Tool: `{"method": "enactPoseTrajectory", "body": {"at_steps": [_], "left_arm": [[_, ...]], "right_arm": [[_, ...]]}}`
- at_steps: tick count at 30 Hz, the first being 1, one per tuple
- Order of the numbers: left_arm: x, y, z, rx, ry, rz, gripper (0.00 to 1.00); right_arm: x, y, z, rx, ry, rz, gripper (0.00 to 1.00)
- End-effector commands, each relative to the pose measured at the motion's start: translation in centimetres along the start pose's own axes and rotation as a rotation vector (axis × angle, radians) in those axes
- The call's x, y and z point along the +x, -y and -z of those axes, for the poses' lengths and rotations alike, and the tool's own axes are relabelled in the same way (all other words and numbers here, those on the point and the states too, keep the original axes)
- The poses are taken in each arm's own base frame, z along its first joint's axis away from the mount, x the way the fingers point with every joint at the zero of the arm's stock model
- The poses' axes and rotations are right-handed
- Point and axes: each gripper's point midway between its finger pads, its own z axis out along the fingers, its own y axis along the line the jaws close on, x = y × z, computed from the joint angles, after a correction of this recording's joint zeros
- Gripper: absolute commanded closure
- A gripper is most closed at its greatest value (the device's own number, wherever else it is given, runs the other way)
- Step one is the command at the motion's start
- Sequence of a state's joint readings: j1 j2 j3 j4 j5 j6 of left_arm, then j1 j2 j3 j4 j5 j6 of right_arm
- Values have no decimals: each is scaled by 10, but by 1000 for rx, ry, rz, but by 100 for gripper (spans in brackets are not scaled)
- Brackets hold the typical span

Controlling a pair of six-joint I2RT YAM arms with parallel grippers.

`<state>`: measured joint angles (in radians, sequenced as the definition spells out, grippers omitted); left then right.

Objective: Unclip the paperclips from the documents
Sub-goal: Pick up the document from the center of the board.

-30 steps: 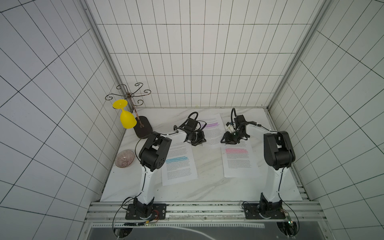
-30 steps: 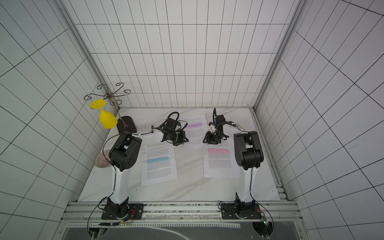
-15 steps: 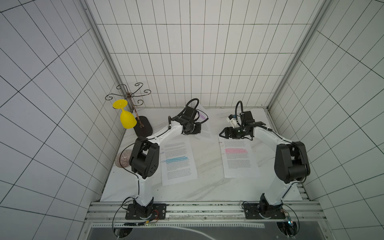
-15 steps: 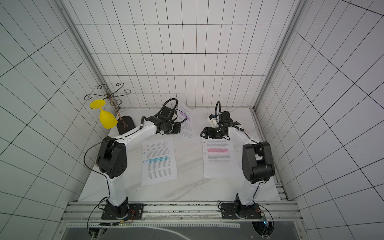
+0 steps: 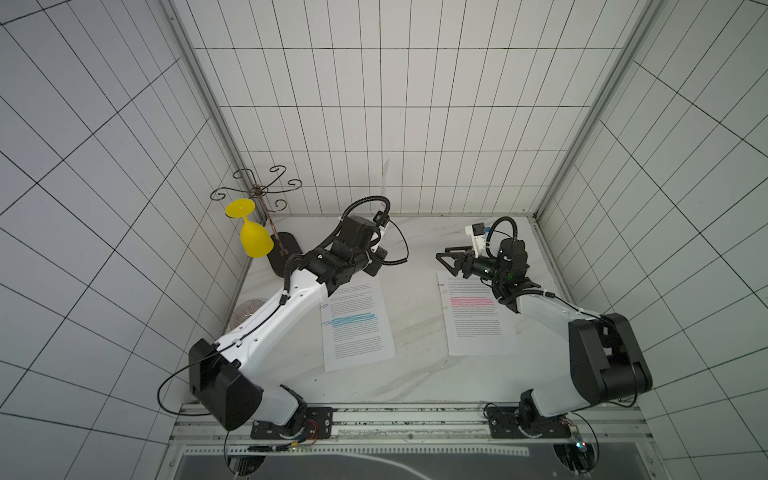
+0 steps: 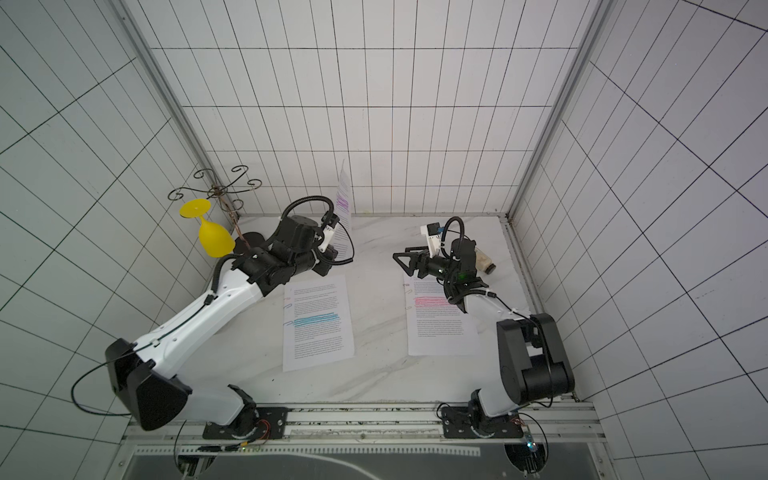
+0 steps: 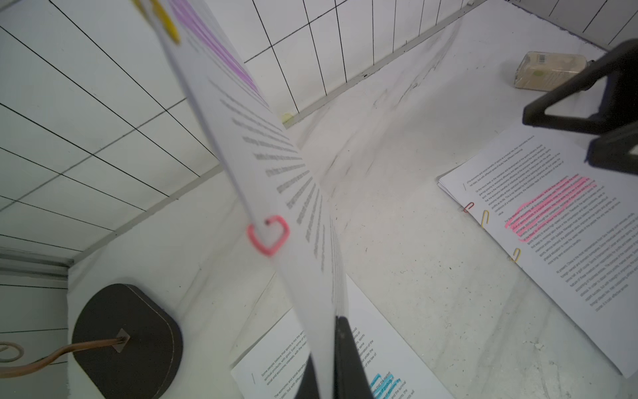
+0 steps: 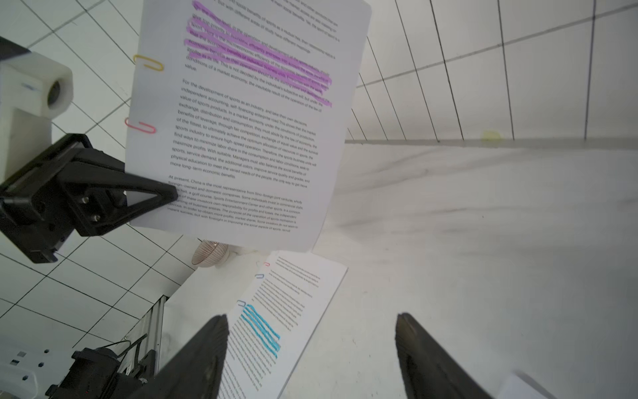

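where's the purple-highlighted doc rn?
The purple-highlighted document is held upright in the air by the shut left gripper, left of centre near the back wall, beyond the blue-highlighted document; both top views show it.

Our left arm [image 5: 286, 309] has its elbow swung out low beside its base, and the white forearm reaches far forward with the wrist raised. Our left gripper [image 8: 171, 197] is clamped tight near the lower edge of the purple-banded document [image 8: 241, 138], holding it upright in the air. Our right arm [image 5: 548, 309] is folded, with the elbow up and outward and the forearm angled forward and inward. Our right gripper [image 5: 448, 264] hangs level in the air with its jaws spread wide. It grips nothing and points across toward our left gripper.
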<state>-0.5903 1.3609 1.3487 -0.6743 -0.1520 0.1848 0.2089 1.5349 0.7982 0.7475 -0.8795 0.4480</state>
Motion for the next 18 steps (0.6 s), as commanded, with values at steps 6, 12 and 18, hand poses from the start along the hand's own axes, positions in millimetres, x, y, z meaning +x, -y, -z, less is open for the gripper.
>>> {"method": "enactPoseTrajectory", "body": {"at_steps": [6, 12, 18], "left_arm": [[-3, -17, 50, -94, 131, -261, 100], [-16, 5, 73, 39, 234, -271, 100], [-23, 35, 94, 248, 259, -180, 100]], "right_arm": [[-5, -47, -25, -267, 85, 133, 19], [-12, -61, -28, -353, 156, 200, 17], [-25, -71, -18, -344, 222, 313, 13]]}}
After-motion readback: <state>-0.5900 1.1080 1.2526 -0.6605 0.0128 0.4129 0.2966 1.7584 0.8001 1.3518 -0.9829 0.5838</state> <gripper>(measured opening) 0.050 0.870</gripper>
